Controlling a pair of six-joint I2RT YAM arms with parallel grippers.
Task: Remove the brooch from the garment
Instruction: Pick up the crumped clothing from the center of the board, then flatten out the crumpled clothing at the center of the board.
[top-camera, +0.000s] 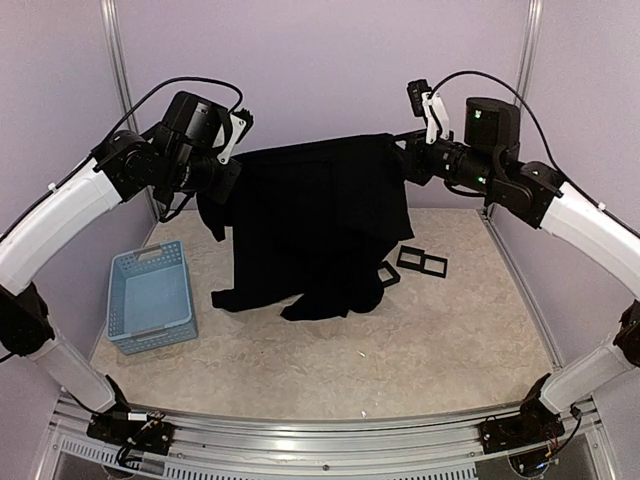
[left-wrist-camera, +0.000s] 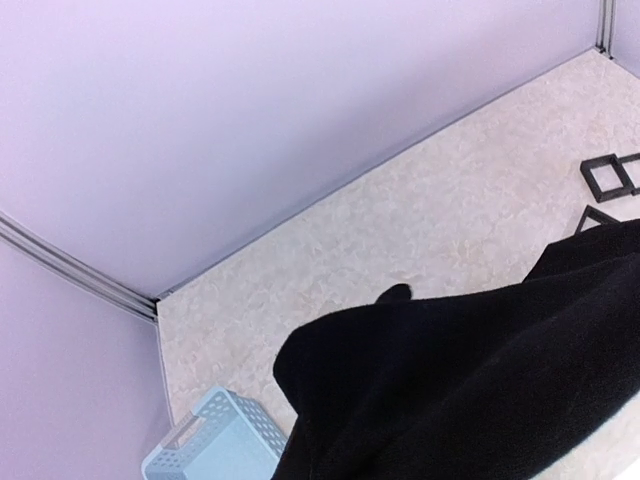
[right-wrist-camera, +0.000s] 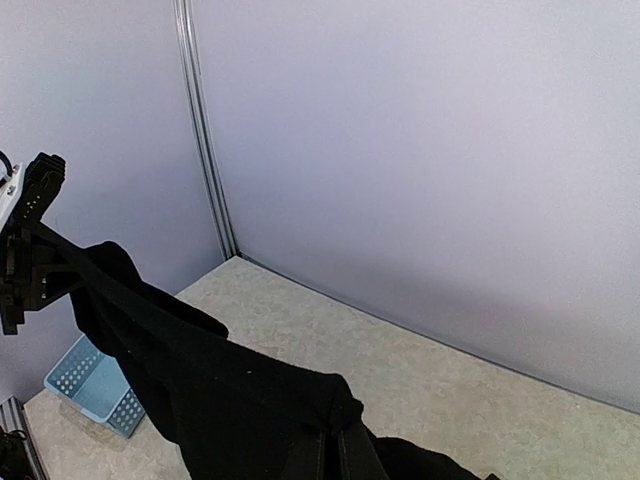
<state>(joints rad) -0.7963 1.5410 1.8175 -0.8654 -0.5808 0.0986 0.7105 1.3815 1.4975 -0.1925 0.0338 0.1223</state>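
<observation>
Softly draped matte black garment (top-camera: 310, 220)

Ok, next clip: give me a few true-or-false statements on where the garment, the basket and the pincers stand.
1. The left pincer and the right pincer each grip the garment and hold it up between them. True.
2. The garment hangs wholly clear of the table. False: its lower end rests on the table.
3. The basket sits to the garment's right. False: it sits to the garment's left, on the left arm's side.
4. Black frames lie on the table by the garment's right side. True.
</observation>
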